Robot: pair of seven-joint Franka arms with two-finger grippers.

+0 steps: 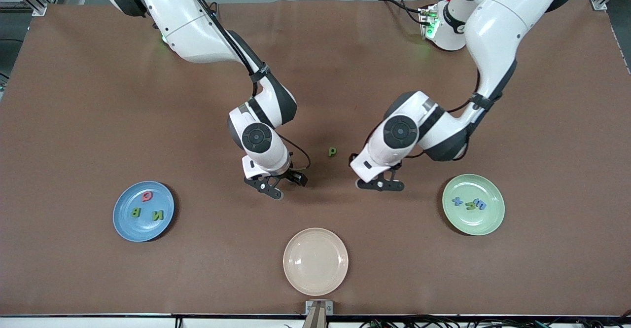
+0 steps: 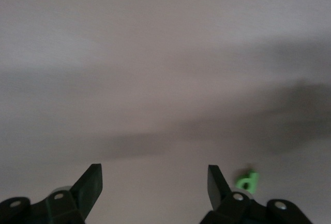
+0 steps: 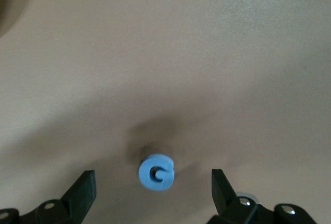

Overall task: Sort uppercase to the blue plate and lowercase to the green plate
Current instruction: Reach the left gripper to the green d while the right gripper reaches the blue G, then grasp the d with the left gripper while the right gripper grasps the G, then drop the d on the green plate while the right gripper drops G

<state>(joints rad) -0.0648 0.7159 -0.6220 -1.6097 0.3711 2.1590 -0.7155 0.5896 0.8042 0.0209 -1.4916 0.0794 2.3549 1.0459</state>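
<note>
I see a brown tabletop (image 1: 98,121) under both arms, with three plates along the edge near the front camera. The only writing I can read is the letters themselves. On the blue plate (image 1: 121,225), toward the right arm's end, lie a red D (image 1: 146,196), a green B (image 1: 135,212) and a green N (image 1: 157,215). On the green plate (image 1: 490,222), toward the left arm's end, I read a blue x (image 1: 457,201); the two pieces beside it (image 1: 476,204) overlap, green and blue, and I cannot make them out. The beige plate (image 1: 315,261) sits between the two, nearest the camera. A green p (image 1: 333,152) lies on the bare tabletop between the arms, farther from the camera than the plates.

The right claw (image 1: 285,186) hangs low over the tabletop, fingers apart; its wrist view shows a blue G (image 3: 156,173) lying flat between them, untouched. From the front the arm hides that G. The left claw (image 1: 380,185) hangs higher with fingers apart and nothing between them, the p just outside one finger (image 2: 216,183) in its wrist view.
</note>
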